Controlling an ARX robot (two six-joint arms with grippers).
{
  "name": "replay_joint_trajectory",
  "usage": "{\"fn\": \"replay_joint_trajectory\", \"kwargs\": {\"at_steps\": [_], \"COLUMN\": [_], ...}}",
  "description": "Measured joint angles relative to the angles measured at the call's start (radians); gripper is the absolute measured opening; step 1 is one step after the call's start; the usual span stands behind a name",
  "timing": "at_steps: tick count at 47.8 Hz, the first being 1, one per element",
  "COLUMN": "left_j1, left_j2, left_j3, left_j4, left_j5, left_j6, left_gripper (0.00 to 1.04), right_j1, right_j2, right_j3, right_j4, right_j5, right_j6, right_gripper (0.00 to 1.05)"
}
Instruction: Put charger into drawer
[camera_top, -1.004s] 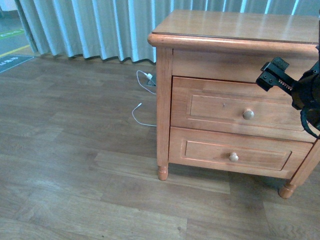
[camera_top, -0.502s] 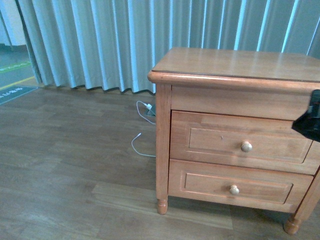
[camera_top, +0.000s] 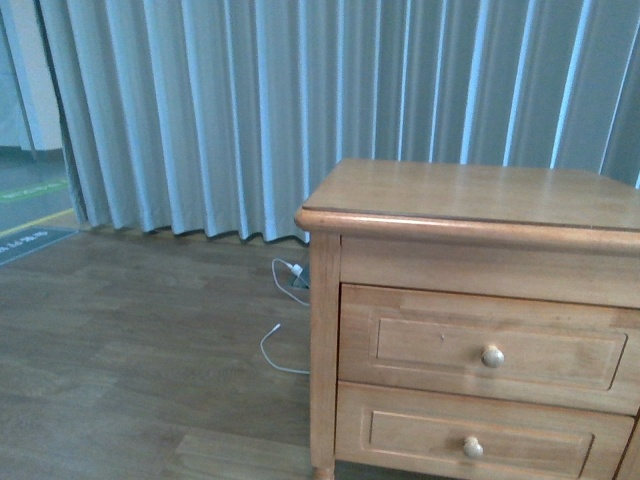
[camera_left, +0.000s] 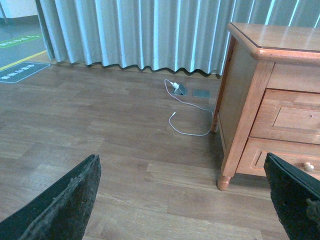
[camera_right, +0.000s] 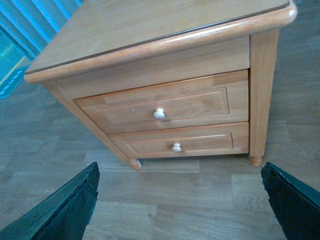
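A white charger shows in the front view and the left wrist view. A honey-coloured nightstand has two shut drawers, each with a round pale knob: the upper drawer and the lower drawer. Both also show in the right wrist view, upper drawer and lower drawer. My left gripper is open and empty above the floor, left of the nightstand. My right gripper is open and empty, in front of the drawers and above the floor. Neither gripper shows in the front view.
The charger's thin white cord with a white plug lies on the wooden floor beside the nightstand's left side; it also shows in the left wrist view. A pale pleated curtain hangs behind. The nightstand's top carries nothing.
The front view has risen: the nightstand sits lower in the picture and more curtain shows. The right arm, seen at the right edge earlier, has left the front view.
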Motion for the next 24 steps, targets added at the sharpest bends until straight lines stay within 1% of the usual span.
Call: {"fn": "replay_joint_trajectory", "kwargs": {"at_steps": [7, 11, 15, 24], "left_j1": [0.0, 0.0, 0.0, 0.0], "left_j2": [0.0, 0.0, 0.0, 0.0], "left_j3": [0.0, 0.0, 0.0, 0.0], "left_j4": [0.0, 0.0, 0.0, 0.0], "left_j5": [0.0, 0.0, 0.0, 0.0], "left_j6": [0.0, 0.0, 0.0, 0.0], "left_gripper": [0.99, 0.99, 0.99, 0.99], "right_j1": [-0.138, -0.207, -0.234, -0.241], "right_j2": [-0.174, -0.267, -0.313, -0.322], "right_j3": [-0.029, -0.058, -0.071, -0.079], "right_j4": [-0.144, -0.186, -0.19, -0.178], "right_j5": [-0.149, -0.217, -0.223, -0.219], "right_j6": [-0.038, -0.047, -0.051, -0.058], "right_gripper": [0.97, 0.97, 0.97, 0.96]}}
